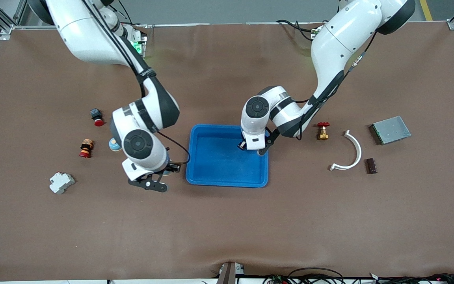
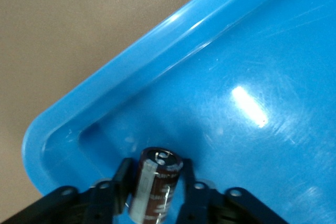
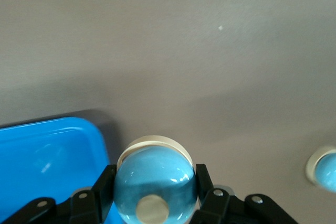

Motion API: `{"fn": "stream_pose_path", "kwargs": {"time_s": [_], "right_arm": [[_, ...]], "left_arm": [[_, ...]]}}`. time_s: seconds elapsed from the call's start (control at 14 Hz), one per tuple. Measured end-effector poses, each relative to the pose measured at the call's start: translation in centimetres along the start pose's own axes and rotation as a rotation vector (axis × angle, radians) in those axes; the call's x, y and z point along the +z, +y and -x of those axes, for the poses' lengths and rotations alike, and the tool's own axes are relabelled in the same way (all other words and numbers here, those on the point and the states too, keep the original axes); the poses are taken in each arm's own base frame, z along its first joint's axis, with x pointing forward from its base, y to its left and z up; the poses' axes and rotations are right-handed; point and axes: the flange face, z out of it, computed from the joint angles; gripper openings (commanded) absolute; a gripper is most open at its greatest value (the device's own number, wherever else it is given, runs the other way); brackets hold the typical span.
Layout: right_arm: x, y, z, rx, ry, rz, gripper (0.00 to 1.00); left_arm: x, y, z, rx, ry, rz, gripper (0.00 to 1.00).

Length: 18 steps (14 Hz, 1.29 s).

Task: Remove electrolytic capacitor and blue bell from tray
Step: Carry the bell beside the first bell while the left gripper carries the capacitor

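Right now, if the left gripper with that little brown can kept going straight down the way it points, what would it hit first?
Most likely the floor of the blue tray. The left gripper, closing on the capacitor, points into the tray's corner; how high it hangs is unclear.

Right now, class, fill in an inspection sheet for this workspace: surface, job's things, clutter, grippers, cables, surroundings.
Surface: brown mat, blue tray at its middle.
Job's things: capacitor, not yet held, and blue bell, held.
Clutter: second bell, two red push buttons, grey breaker toward the right arm's end; brass valve, white curved strip, dark block, metal box toward the left arm's.
Grippers: left gripper closing on the capacitor over the tray; right gripper shut on the bell, over the mat beside the tray.
Cables: black lead at the right wrist; loose cables at the camera-side edge.
Surroundings: aluminium frame posts.
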Motion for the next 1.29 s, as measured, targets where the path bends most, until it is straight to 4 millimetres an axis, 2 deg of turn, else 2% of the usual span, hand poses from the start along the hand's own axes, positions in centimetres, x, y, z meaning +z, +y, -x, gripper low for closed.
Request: {"fn": "stream_pose_path", "kwargs": {"time_s": [0.07, 0.21, 0.43, 0.64, 0.86, 1.07, 1.29], "right_arm": [[0.3, 1.5, -0.2, -0.024, 0.002, -0.003, 0.0], [0.8, 5.0, -1.0, -0.072, 0.002, -0.006, 0.0], [2.0, 11.5, -2.8, -0.145, 0.012, -0.019, 0.0], [4.7, 17.3, -3.5, -0.214, 0.04, -0.037, 0.0], [6.9, 22.4, -4.2, -0.268, 0.056, -0.045, 0.0], [8.3, 25.7, -4.5, -0.303, 0.085, -0.051, 0.0], [9.3, 26.6, -4.3, -0.308, 0.092, -0.054, 0.0]], "left_arm": [[0.0, 0.0, 0.0, 0.0, 0.0, 0.0, 0.0], [0.0, 0.0, 0.0, 0.0, 0.0, 0.001, 0.0], [-0.3, 0.3, -0.2, -0.003, 0.0, 0.009, 0.0], [-2.3, 1.7, -1.1, -0.02, 0.019, 0.011, 0.0], [-5.5, 2.8, -2.3, -0.023, 0.053, 0.007, 0.0], [-9.4, 2.9, -4.2, 0.018, 0.089, 0.011, 0.0], [-13.5, 2.4, -7.3, 0.082, 0.08, 0.005, 0.0]]}}
